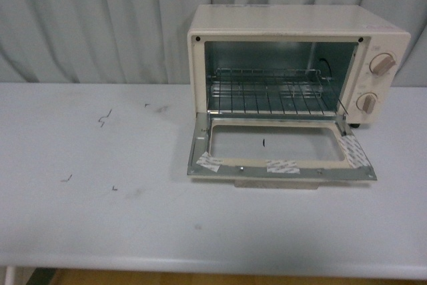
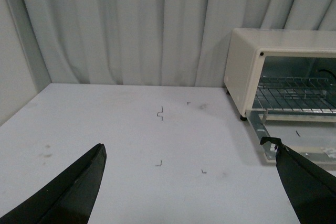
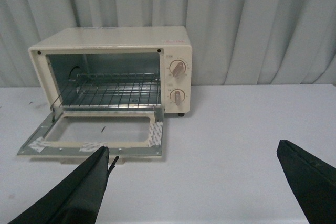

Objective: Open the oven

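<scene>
Oven (image 1: 293, 31): cream-white box standing on the table, toward the rear and on the robot's right in the front view, close to the curtain.
Oven door (image 1: 280, 146): dropped fully open, lying near flat in front of the cavity; metal inner frame faces up, with a glass window in the middle.
Door tape (image 1: 283, 165): pale patches stuck on the frame along the front edge and at the right side.
Door handle (image 1: 273, 183): only a beige strip shows below the front edge of the door.
Oven cavity: open, metal-lined walls visible.
Wire rack (image 1: 270, 95): the sole item seen in the cavity, lying level across its width.
Knobs (image 1: 382, 64): two round beige dials, one above the other, on the panel to the right of the cavity.
Table (image 1: 100, 218): pale, matte top carrying the oven; small dark scuffs and short dark marks on the robot's left half.
Curtain (image 1: 93, 18): pale grey, pleated, hanging behind the table across the whole background.
Left gripper (image 2: 189, 166): released, black fingers spread wide, nothing between them; above the table, with the door corner just beside one fingertip in the left wrist view.
Right gripper (image 3: 194, 158): released, fingers spread wide and empty; in front of the oven, apart from it.
</scene>
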### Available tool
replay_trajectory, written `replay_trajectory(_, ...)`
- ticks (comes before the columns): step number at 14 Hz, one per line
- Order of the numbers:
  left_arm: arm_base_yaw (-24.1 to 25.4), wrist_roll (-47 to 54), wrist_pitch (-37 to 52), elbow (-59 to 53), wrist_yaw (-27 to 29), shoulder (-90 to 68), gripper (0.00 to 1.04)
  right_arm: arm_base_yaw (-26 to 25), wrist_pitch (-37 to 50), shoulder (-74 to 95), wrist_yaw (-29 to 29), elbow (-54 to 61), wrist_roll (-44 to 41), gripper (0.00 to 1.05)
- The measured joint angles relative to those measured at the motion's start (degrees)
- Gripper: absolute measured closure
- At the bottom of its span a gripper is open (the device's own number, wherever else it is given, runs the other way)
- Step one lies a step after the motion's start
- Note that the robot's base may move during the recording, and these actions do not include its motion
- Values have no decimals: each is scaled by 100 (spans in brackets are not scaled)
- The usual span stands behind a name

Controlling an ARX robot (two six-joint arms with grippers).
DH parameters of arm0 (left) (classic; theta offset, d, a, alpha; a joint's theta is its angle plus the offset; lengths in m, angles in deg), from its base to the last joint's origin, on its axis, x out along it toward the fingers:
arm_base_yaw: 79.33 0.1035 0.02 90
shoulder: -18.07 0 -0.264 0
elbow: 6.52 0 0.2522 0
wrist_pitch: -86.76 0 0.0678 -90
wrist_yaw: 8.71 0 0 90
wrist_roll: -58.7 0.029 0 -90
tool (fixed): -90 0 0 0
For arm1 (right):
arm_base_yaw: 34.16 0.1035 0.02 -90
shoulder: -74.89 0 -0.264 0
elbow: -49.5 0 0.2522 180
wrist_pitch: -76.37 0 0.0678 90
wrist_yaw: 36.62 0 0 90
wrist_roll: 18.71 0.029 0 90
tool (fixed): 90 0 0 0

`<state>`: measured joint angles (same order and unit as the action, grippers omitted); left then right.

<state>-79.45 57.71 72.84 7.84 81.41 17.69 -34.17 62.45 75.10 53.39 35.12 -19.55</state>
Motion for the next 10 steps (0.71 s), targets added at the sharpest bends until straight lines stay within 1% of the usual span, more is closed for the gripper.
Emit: replay_trajectory(10,0,2,2,0,-9,0,7,0,-4,-7,-2,0,0,6)
